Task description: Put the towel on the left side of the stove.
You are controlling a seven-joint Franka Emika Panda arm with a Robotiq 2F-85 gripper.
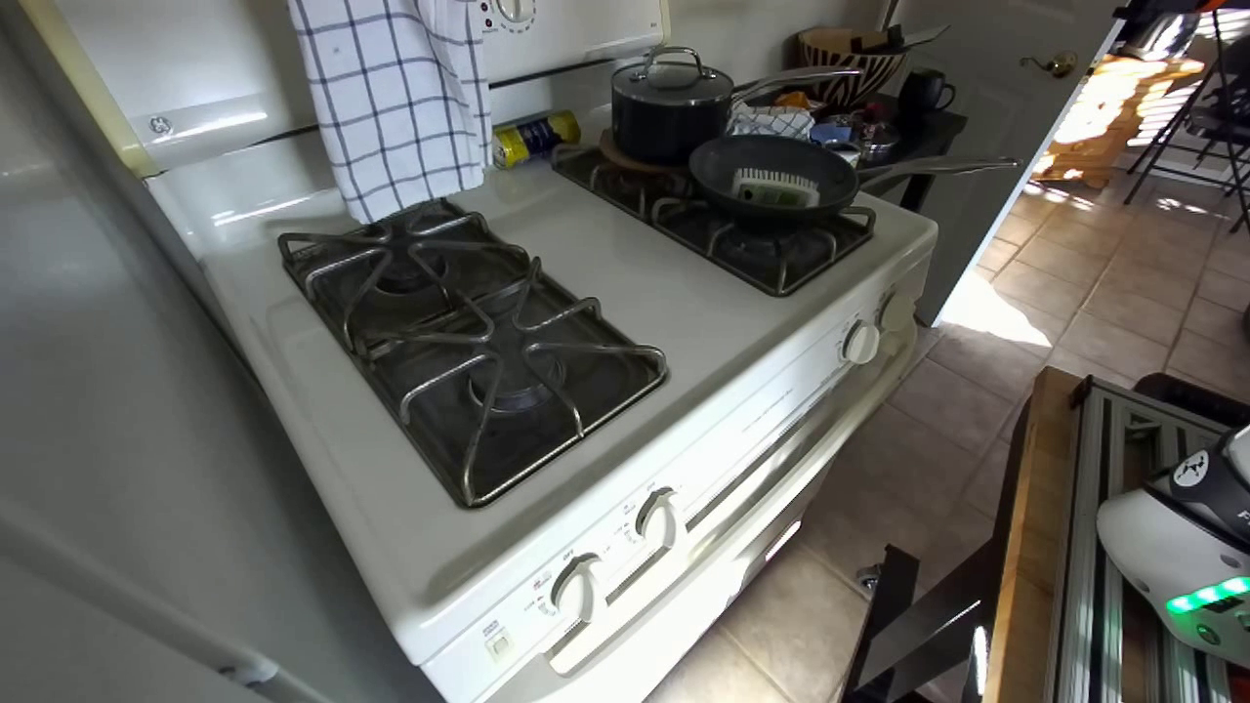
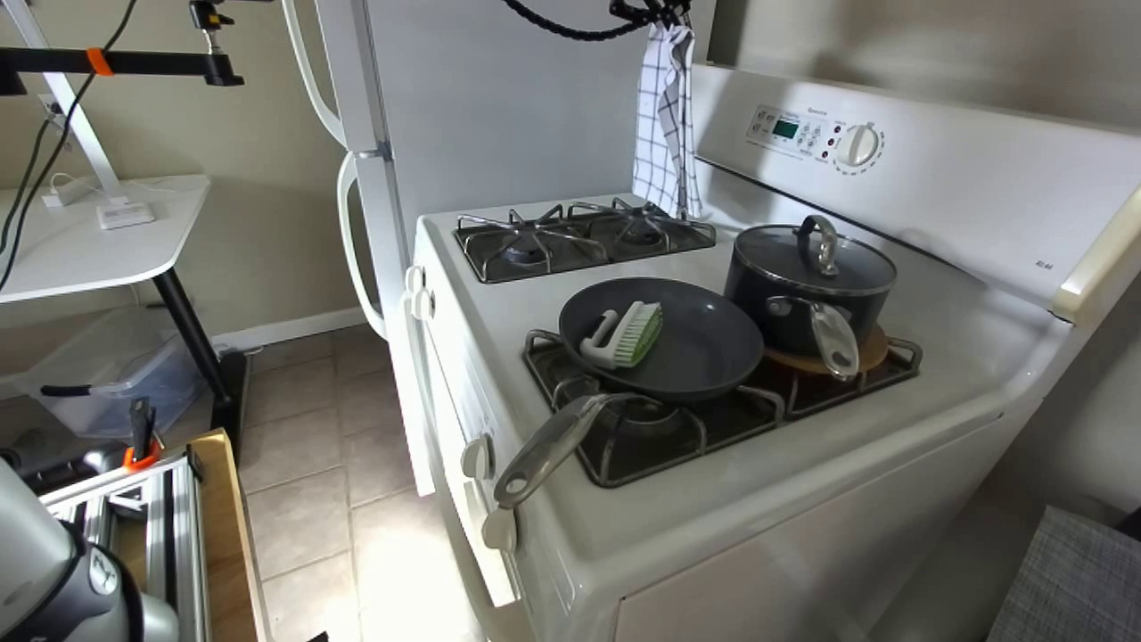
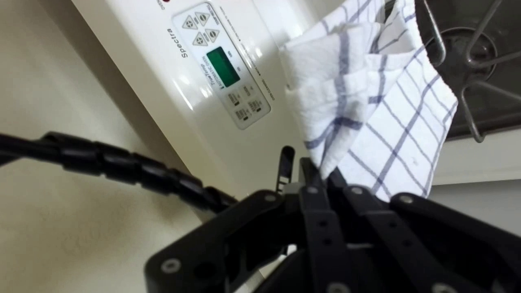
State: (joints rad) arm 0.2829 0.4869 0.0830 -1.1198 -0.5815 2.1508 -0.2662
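The towel, white with a thin dark grid, hangs bunched at its top and spread lower down. It shows in both exterior views (image 1: 395, 107) (image 2: 664, 125) and in the wrist view (image 3: 399, 134). My gripper (image 3: 321, 173) is shut on the towel's gathered top; in an exterior view the gripper (image 2: 670, 13) is at the top edge. The towel hangs over the rear burner grate nearest the fridge, in front of the back panel. Its lower edge is at or just above that grate; I cannot tell if it touches. The white stove (image 1: 586, 234) (image 2: 972, 330) has black grates.
A lidded pot (image 1: 674, 122) and a frying pan (image 2: 704, 348) with a brush (image 2: 628, 339) in it stand on the far pair of burners. A yellow canister (image 1: 537, 139) lies by the back panel (image 2: 945, 169). A fridge (image 2: 517, 116) borders the stove.
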